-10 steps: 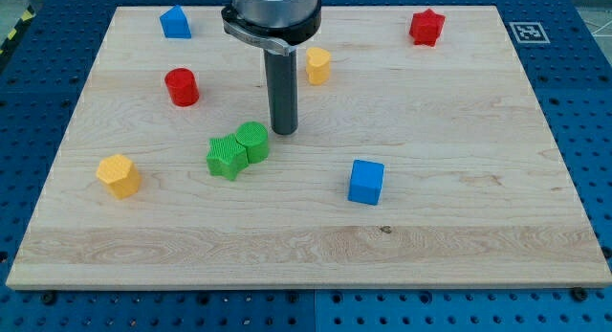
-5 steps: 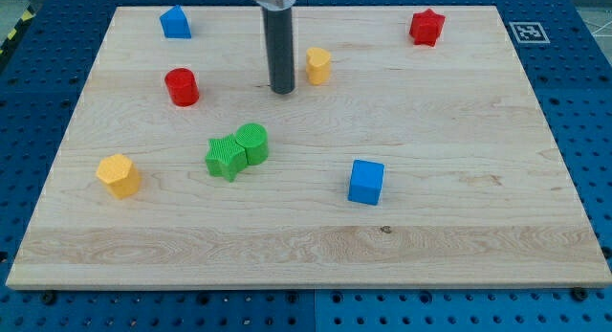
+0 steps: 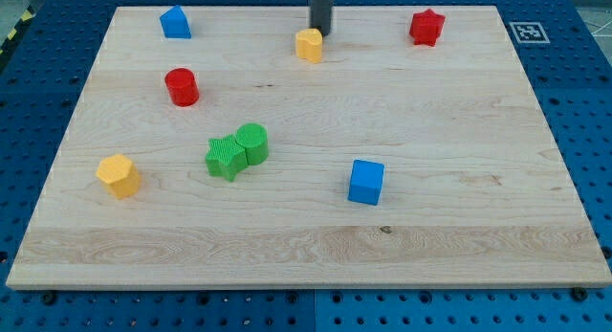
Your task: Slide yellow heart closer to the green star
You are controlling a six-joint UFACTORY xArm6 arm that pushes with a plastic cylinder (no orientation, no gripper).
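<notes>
Now we see my tip (image 3: 321, 33) touching the yellow heart (image 3: 309, 45) from its one o'clock side, holding nothing, while the green star (image 3: 226, 157) lies well apart toward seven o'clock.

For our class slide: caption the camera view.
My tip sits just behind the yellow heart, far from the green star.

We are in a robotics lab or test bench. Our wooden worktop (image 3: 459, 131) lies on a blue metal base plate (image 3: 588, 102) drilled with a regular grid of holes, and a black-and-white fiducial marker (image 3: 528, 32) sits at its far right corner. Small coloured plastic blocks lie scattered across it like test pieces.
</notes>
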